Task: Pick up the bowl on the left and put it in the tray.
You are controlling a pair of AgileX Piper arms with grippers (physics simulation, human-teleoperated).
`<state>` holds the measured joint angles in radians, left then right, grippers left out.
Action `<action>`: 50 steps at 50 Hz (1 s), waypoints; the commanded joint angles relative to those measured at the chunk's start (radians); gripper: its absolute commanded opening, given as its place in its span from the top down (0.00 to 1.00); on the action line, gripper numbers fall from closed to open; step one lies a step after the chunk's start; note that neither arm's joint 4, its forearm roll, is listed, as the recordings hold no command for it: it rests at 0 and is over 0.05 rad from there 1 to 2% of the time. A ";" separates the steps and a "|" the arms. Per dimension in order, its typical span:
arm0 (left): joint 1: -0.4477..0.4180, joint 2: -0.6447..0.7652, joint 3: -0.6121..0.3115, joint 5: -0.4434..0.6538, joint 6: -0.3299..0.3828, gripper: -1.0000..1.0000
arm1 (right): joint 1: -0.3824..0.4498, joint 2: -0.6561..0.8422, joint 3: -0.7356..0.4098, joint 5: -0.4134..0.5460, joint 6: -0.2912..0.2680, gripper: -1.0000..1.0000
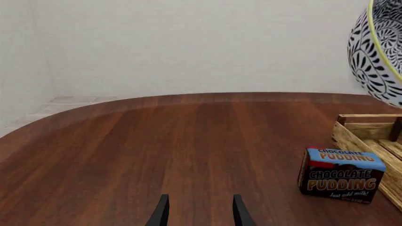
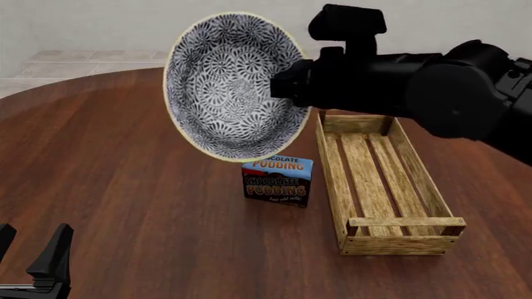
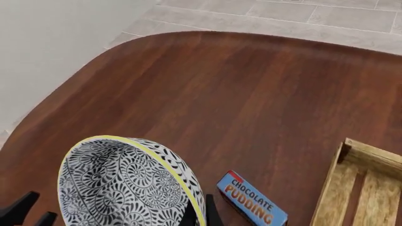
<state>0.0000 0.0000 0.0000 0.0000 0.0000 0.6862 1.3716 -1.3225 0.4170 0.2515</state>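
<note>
The right gripper (image 2: 291,84) is clamped on the rim of the bowl (image 2: 234,87); in the right wrist view one dark finger (image 3: 210,212) is seen just outside the wall and the cream rim is pinched against it. The bowl is held in the air, tipped on edge so that its hollow faces the front camera, above the table (image 2: 149,187) and over the pudding box (image 2: 278,180), left of the tray (image 2: 387,187). It is a round ceramic shape, glossy, covered inside and out with a dense dark-and-white floral scroll pattern and edged by a thin cream-yellow rim. The black, bulky right arm (image 2: 432,81) is stretched in from the right above the tray's far end.

The tray is a long rectangular crate of light, rough-grained wood, with low plank sides and a slatted bottom through which the table is seen. The pudding box is a small blue carton with a dark front, set upright just beside the tray's left side. The table is of smooth reddish-brown wood with a rounded far edge.

The left gripper (image 2: 33,255) is held low at the near left, its two tapered black fingers (image 1: 162,212) parted around nothing.
</note>
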 commanded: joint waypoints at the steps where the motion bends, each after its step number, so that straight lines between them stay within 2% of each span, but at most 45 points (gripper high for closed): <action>1: 0.000 0.000 0.000 0.000 0.000 0.00 | -0.012 -0.051 0.030 -0.012 0.043 1.00; 27: 0.000 0.000 0.000 0.000 0.000 0.00 | -0.055 -0.163 0.094 -0.014 0.096 1.00; 30: 0.000 0.000 0.000 0.000 0.000 0.00 | -0.073 -0.185 0.108 -0.016 0.113 1.00; 32: 0.000 0.000 0.000 0.000 0.000 0.00 | -0.079 -0.199 0.131 -0.028 0.145 1.00; 41: 0.000 0.000 0.000 0.000 0.000 0.00 | -0.098 -0.239 0.180 -0.051 0.167 1.00; 42: 0.000 0.000 0.000 0.000 0.000 0.00 | -0.108 -0.252 0.200 -0.061 0.185 1.00; 50: 0.000 0.000 0.000 0.000 0.000 0.00 | -0.132 -0.293 0.254 -0.082 0.221 1.00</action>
<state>0.0000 0.0000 0.0000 0.0000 0.0000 0.5840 1.1333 -1.1273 0.3627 0.4244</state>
